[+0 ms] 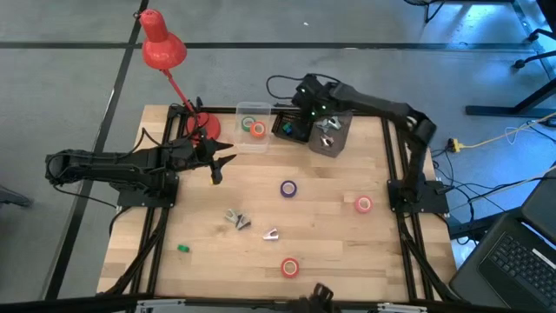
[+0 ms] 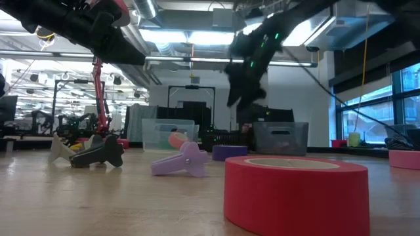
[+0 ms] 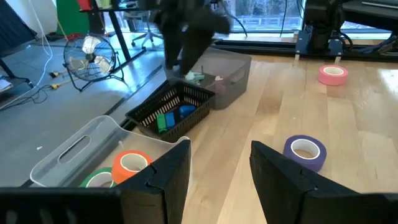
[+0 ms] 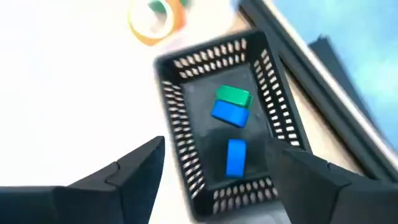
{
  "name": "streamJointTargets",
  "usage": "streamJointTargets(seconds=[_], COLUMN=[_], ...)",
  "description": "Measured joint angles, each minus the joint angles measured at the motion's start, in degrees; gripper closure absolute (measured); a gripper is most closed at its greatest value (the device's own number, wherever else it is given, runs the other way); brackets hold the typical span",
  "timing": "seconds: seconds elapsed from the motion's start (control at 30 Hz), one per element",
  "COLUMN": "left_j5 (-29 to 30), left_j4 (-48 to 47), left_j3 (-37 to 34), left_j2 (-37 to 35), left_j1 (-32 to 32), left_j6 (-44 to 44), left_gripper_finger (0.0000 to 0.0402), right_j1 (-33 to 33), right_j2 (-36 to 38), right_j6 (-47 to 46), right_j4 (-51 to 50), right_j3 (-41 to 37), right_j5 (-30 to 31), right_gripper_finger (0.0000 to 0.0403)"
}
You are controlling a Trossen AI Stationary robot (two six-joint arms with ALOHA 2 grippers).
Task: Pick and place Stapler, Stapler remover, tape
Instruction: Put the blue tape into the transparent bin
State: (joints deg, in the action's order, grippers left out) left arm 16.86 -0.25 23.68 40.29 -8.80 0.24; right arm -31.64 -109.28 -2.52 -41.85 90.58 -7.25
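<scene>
Down at the near edge of the counter [image 1: 347, 252] sits a red tape roll [image 1: 289, 267], alone, and the low view has it filling the foreground. Just beyond it lie two pale staple removers [image 1: 237, 217] and [image 1: 270, 234], with a small green block [image 1: 183, 249] off to the near left. Further in, a purple tape roll [image 1: 287, 188] rests mid-counter and a pink tape roll [image 1: 363, 204] lies to the right, near the right arm's base.

The left arm stretches level across the left side, its left gripper [image 1: 221, 161] hanging with fingers apart and nothing between them. The purple roll lies to its right and a little nearer, well clear of the fingers.

At the far edge, a clear bin [image 1: 251, 127] holds an orange tape roll [image 1: 258, 129] and a green tape roll [image 1: 248, 123]. Beside it to the right stands a black mesh basket [image 1: 291, 127] with one green and two blue pieces inside, too blurred to name. Next right is a grey bin [image 1: 332, 139], with staple removers inside.

The right arm reaches in from the far right, elbow bent, and its right gripper [image 4: 214, 163] hovers above the mesh basket, fingers spread wide and empty. A red desk lamp [image 1: 162, 43] stands at the far left corner.
</scene>
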Motion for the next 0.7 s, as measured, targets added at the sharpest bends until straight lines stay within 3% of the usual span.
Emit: streamJointTargets(seconds=[0.13, 0.33, 0.5, 0.7], left_j5=[-1.15, -6.75, -9.38, -11.07], left_j4=[-1.20, -0.79, -0.94, -1.07], left_j3=[0.00, 0.15, 4.81, 17.20], left_j2=[0.10, 5.50, 16.05, 32.15], left_j1=[0.00, 0.19, 0.24, 1.59], left_j6=[0.01, 2.31, 8.51, 19.39], left_gripper_finger=[0.0245, 0.0245, 0.0242, 0.0246], right_j1=[4.67, 9.89, 11.98, 12.76], right_j2=[8.49, 23.04, 34.37, 43.42], right_j6=[-0.21, -7.77, -17.32, -24.36], right_j4=[-0.12, -0.29, 0.95, 5.66], right_j3=[-5.70, -19.92, -30.88, -39.26], right_j5=[3.64, 14.88, 16.68, 16.77], right_gripper_finger=[0.0144, 0.0167, 0.0176, 0.0176])
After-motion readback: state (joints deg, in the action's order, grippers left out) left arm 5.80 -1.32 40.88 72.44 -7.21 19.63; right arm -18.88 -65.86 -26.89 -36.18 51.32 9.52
